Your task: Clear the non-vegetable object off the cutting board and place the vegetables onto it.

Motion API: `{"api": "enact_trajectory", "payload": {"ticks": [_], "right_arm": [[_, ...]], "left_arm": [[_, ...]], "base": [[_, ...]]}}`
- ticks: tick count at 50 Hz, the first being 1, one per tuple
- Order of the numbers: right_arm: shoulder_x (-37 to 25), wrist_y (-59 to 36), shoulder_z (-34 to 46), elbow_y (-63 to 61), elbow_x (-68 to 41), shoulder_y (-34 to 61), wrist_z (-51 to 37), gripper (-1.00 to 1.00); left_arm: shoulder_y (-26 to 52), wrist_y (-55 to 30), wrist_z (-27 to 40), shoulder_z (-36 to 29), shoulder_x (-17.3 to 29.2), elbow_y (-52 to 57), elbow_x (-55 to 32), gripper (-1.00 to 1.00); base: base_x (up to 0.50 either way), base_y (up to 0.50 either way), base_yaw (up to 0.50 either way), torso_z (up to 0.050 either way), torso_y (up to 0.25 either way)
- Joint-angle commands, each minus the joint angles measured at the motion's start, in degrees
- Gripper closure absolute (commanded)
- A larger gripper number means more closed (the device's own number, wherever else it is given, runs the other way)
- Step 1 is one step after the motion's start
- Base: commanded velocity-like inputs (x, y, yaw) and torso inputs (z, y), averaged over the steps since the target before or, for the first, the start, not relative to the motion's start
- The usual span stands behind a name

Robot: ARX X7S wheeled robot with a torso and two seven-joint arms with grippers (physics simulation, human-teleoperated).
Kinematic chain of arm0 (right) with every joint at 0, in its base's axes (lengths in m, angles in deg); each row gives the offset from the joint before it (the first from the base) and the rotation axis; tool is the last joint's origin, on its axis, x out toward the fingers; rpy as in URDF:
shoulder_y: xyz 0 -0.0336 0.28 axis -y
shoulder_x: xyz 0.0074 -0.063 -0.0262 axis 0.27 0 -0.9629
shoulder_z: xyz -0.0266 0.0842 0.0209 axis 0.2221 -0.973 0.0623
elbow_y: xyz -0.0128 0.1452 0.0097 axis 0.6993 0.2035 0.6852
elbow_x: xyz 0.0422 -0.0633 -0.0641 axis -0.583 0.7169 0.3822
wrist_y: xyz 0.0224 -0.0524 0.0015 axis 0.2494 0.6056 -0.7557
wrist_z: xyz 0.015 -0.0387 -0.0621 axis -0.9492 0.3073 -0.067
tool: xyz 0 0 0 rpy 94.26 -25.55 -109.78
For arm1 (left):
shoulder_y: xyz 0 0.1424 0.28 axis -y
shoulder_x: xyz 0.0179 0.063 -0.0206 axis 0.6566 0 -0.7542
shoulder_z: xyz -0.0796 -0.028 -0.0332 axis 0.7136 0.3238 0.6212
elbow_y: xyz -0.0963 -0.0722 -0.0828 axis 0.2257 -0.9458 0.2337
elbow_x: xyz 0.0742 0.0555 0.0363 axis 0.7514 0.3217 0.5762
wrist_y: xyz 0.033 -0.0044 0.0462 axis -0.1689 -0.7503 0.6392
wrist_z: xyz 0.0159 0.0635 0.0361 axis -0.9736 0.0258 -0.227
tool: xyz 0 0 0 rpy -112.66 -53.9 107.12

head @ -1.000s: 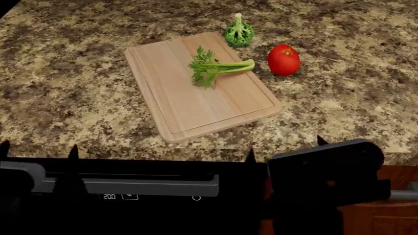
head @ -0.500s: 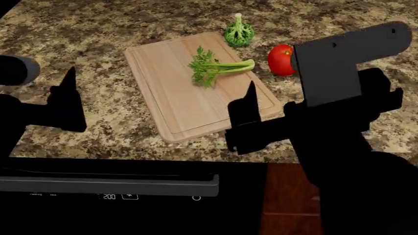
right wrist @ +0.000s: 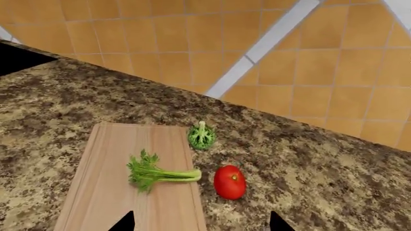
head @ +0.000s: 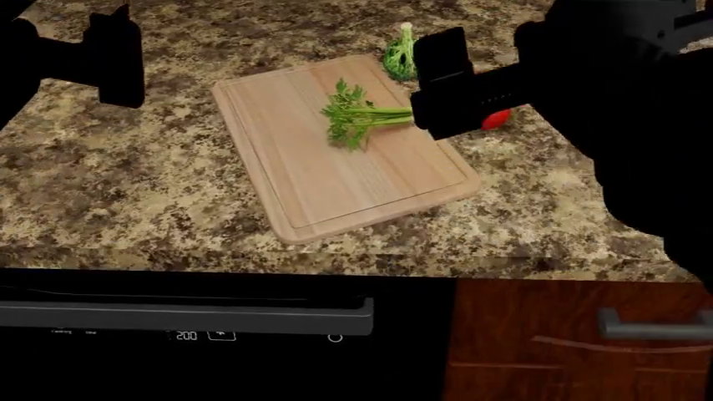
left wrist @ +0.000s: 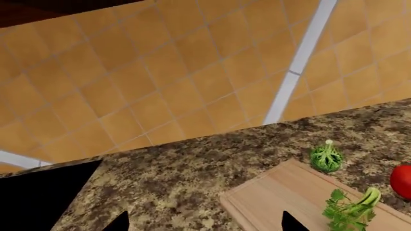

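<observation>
Change: both arms have risen from low at the counter's front edge and now reach out over the speckled brown granite counter (head: 134, 192); the right arm has swung across toward the board.
Right gripper (head: 446, 83): hangs above the far right corner of the large light-wood cutting board (head: 334, 167), covering the stalk end of the celery and most of the tomato in the head view; the two dark fingertips stand well apart in its wrist view, so it is spread and holds nothing.
Left gripper (head: 112, 54): beyond the board's far left corner, clear of it, over bare counter; the fingertips likewise show parted and empty in its wrist view.
Meaning for the task: nothing is moved yet; I judge this the approach to placing the vegetables onto the board.
Celery: slim pale-green celery stalk with a leafy tuft (right wrist: 157, 174) lies flat on the board's far half, tuft toward the board's middle.
Broccoli: small dark-green broccoli head with a pale stem (right wrist: 201, 136) stands on the counter just beyond the board's far right corner.
Tomato: glossy red round tomato (right wrist: 229, 182) sits on the counter just right of the board, near the celery's stalk end.
Surroundings: orange tiled wall (right wrist: 160, 43) behind the counter; black oven front (head: 189, 326) below the board's near edge.
In the way: the tomato lies close to the stalk end, so a grasp there could nudge it.
</observation>
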Motion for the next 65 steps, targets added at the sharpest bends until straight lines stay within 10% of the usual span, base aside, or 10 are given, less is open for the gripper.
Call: {"api": "enact_trajectory", "payload": {"ticks": [1,65], "right_arm": [[0.2,4.9,6.6,13.6,3.5,10.2,7.4,-1.0],[-3.3,-4.3,-0.5,3.4,-8.7,1.9,-4.2,-1.0]], "left_arm": [[7.2,-0.1,-2.7,-1.3,-1.5,-8.0,1.2,-1.0],[5.6,-1.5,-2.9,1.1,-0.8,-2.0,-3.4,-1.0]], "base": [[0.0,0.0,0.0,0.0,0.0],[0.49,-0.02,0.0,0.0,0.001]]}}
